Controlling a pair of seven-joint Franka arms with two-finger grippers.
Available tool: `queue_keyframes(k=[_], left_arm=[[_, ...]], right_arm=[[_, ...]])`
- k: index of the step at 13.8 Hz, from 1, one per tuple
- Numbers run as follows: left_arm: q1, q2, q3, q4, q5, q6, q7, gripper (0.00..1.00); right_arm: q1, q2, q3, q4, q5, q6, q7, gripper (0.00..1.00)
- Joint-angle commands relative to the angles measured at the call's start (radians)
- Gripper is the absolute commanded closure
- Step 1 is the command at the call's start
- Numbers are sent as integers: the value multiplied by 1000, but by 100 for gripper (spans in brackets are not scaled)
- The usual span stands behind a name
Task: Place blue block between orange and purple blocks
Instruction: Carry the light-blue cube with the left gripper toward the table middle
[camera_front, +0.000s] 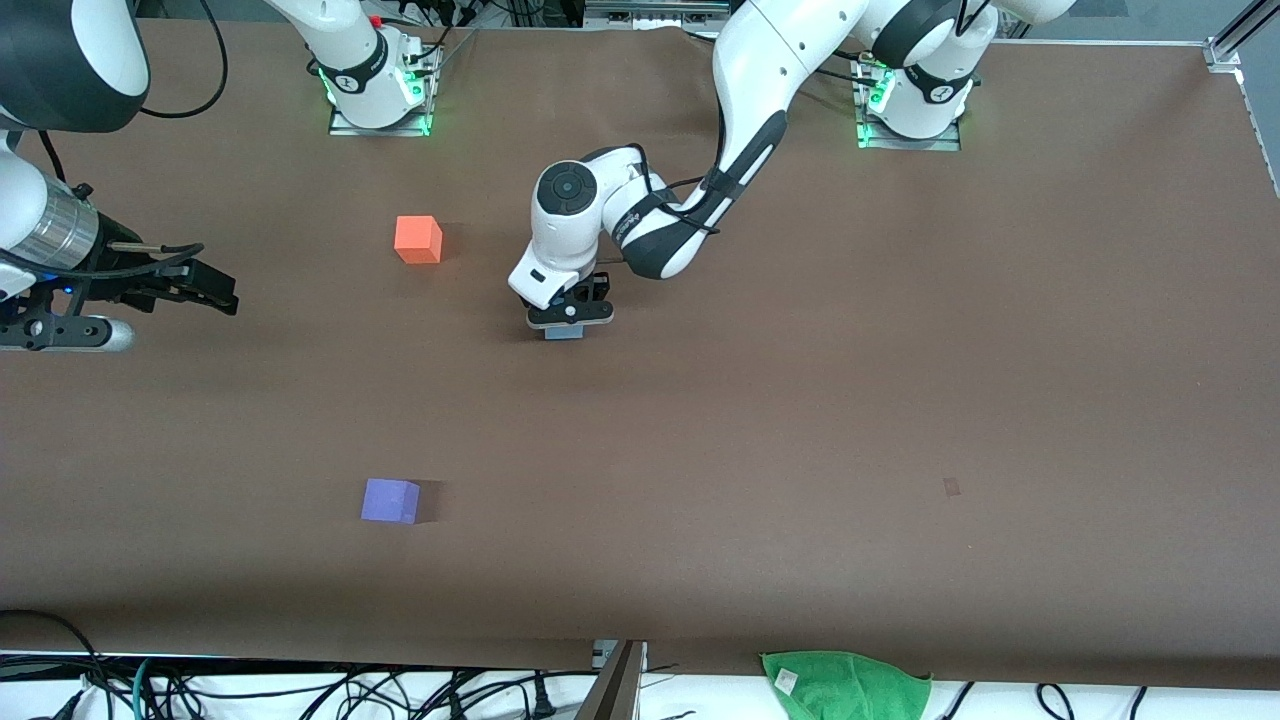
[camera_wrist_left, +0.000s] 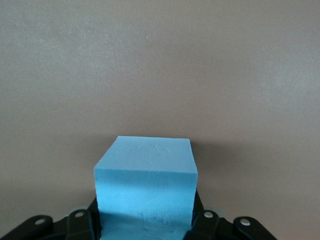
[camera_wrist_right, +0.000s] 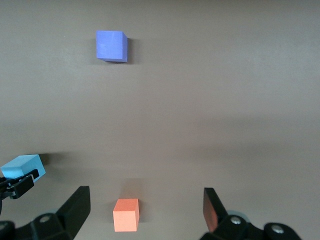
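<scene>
The left arm was bent downward over mid-counter (camera_front: 800, 400), its left end effector (camera_front: 570, 318) opening around the blue block (camera_front: 564, 333). The block was nearer the front camera than the orange block (camera_front: 418, 240) and farther than the purple block (camera_front: 390, 500). The right end effector (camera_wrist_right: 145, 210) waited, spread wide and empty, at its own end.

From the front camera I see only a sliver of the blue block (camera_front: 564, 334); the left gripper (camera_front: 570, 316) covers the rest. In my left wrist view its lower part runs off the frame edge between the fingers (camera_wrist_left: 80, 225). The right gripper (camera_front: 205, 285) sits at the frame's side, its arm cut off. The green cloth (camera_front: 845, 685) is cropped too.
</scene>
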Motion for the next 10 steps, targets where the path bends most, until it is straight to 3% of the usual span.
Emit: queue_keyframes(k=[1,6,10], left_arm=[[-11,13,17,38,44,-11,-22,0],[58,-53,10,17,47,-26,-2,0],[160,-161,-5,-38,32,-87,10,0]], right_arm=[[-4,5,2,16,0,-16,-5,0],[1,5,3,12,-2,-16,-5,0],[33,20,10,10,-3,-18,9,0]])
